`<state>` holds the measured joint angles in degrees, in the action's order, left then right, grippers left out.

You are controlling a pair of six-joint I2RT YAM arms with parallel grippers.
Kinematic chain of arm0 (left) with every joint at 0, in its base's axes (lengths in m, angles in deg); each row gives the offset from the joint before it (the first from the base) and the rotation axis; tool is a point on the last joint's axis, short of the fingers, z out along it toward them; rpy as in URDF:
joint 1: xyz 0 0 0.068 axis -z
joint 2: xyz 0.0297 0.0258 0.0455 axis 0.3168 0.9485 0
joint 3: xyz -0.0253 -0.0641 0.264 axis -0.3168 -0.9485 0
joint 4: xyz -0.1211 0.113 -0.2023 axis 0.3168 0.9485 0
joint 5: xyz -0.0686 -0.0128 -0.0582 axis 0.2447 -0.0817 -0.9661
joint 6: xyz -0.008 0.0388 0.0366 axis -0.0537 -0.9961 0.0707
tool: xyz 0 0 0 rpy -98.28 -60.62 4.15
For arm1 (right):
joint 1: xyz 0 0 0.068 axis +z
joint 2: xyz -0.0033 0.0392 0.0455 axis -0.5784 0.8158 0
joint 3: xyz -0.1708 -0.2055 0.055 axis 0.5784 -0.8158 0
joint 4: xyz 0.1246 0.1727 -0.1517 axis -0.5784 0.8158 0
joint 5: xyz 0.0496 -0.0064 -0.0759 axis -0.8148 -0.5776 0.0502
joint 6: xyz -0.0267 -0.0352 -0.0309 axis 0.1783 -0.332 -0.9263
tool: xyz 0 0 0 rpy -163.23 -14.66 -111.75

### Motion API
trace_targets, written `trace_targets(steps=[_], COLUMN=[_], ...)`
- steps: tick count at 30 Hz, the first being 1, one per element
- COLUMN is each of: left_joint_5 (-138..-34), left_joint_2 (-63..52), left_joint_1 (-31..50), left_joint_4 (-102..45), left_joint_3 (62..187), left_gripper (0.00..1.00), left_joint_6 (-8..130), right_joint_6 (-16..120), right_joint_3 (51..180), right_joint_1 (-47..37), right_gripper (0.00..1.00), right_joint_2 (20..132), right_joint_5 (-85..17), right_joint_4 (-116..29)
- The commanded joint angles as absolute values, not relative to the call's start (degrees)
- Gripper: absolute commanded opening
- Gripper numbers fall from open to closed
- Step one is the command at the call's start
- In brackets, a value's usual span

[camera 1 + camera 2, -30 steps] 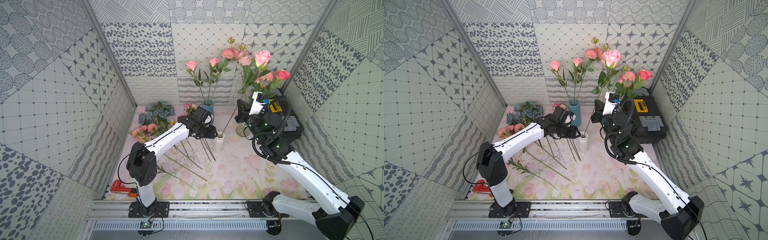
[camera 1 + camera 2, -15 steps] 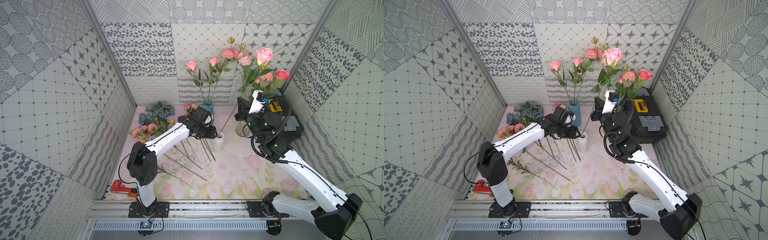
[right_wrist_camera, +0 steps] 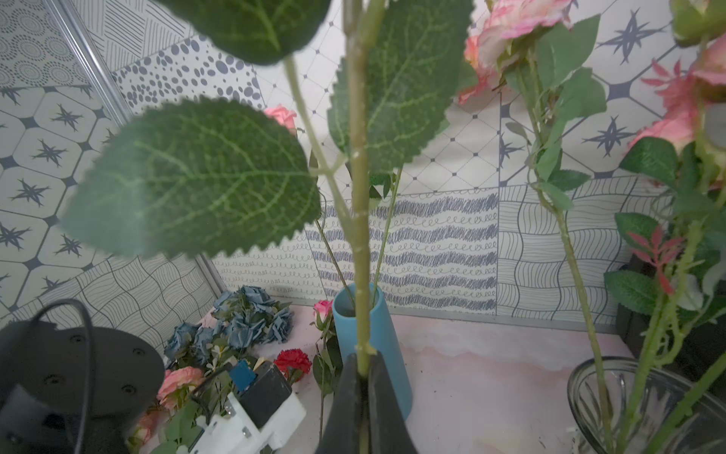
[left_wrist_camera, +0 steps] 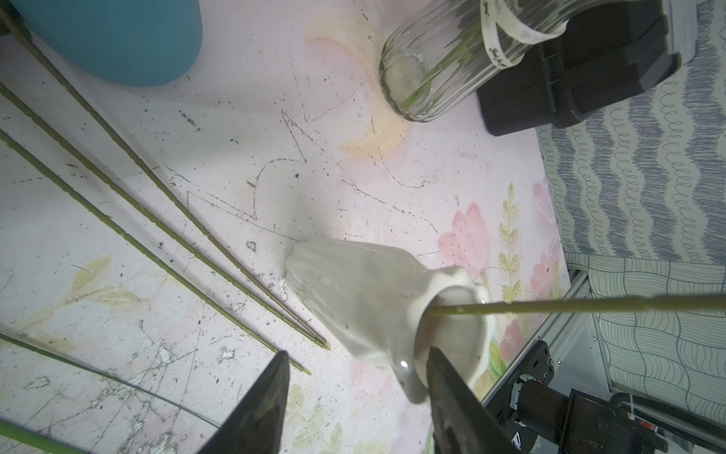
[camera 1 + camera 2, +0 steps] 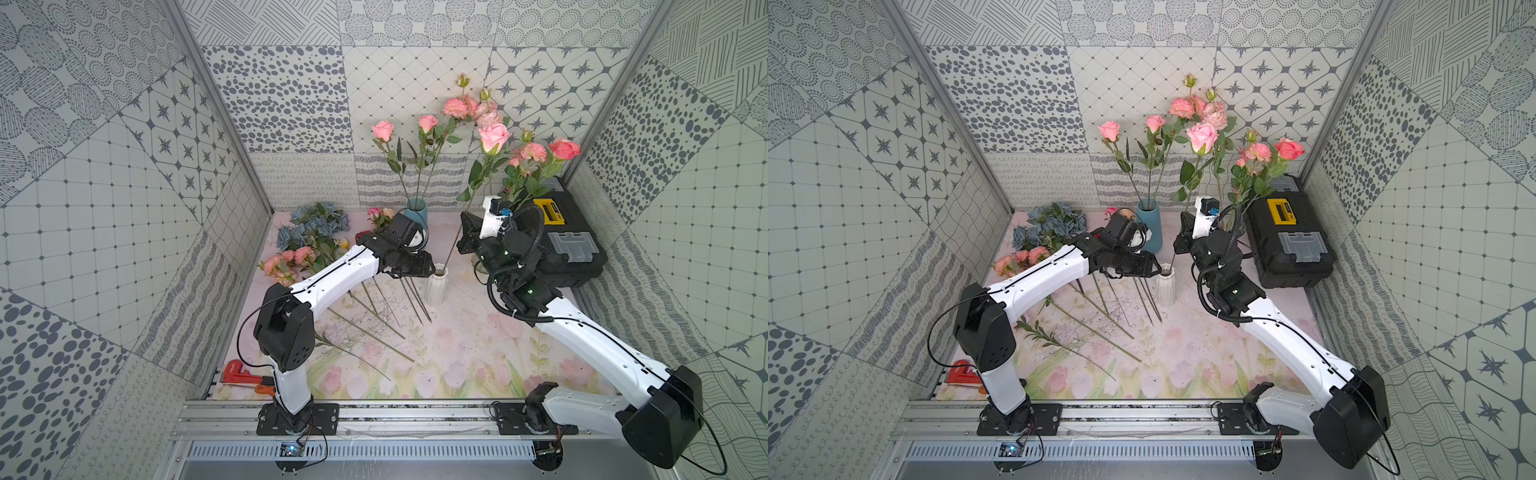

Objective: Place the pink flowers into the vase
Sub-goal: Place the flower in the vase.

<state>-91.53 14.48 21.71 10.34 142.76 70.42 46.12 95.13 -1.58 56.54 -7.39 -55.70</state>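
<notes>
A white ribbed vase [image 5: 436, 289] [image 5: 1166, 286] [image 4: 353, 291] stands mid-mat. My right gripper [image 5: 466, 232] [image 5: 1183, 235] [image 3: 363, 361] is shut on the stem of a pink rose [image 5: 493, 137] [image 5: 1202, 137]. The lower end of that stem [image 4: 550, 306] sits inside the vase's mouth. My left gripper [image 5: 428, 266] [image 5: 1152, 266] [image 4: 356, 353] is open at the vase's rim, with one finger in front of the mouth and the other off the vase. More pink flowers [image 5: 286, 259] lie at the left of the mat.
A blue vase [image 5: 415, 208] and a glass vase [image 4: 432, 67] at the back both hold pink flowers. A black toolbox [image 5: 569, 245] stands at the right. Blue hydrangeas [image 5: 316, 224] and a red carnation [image 3: 292, 359] lie back left. Loose stems [image 5: 374, 307] cross the mat.
My right gripper has moved left and down towards the white vase, and the held rose's head has dropped with it. The left arm has not moved.
</notes>
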Motion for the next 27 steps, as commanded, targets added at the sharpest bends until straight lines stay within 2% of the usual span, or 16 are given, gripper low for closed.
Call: trace_targets(steps=[1,16,21,27], left_joint_5=[-91.2,-91.7,-91.8,-91.7], left_joint_2=[14.6,15.3,15.4,15.3], left_joint_1=[21.9,21.9,21.9,21.9], left_joint_4=[11.4,10.9,10.8,10.9], left_joint_3=[143.9,144.4,144.2,144.2], left_gripper=[0.55,0.55,0.55,0.55], left_joint_6=[69.4,69.7,69.7,69.7], right_joint_6=[48.2,53.5,53.7,53.4], right_joint_3=[93.4,88.4,87.9,87.6], right_joint_1=[-1.1,-0.5,-0.1,0.2], right_gripper=[0.0,0.0,0.09,0.27], right_joint_2=[57.4,61.3,60.6,58.2], right_joint_5=[-7.9,-10.8,-10.6,-9.7], right_joint_4=[-59.5,-61.9,-61.5,-60.0])
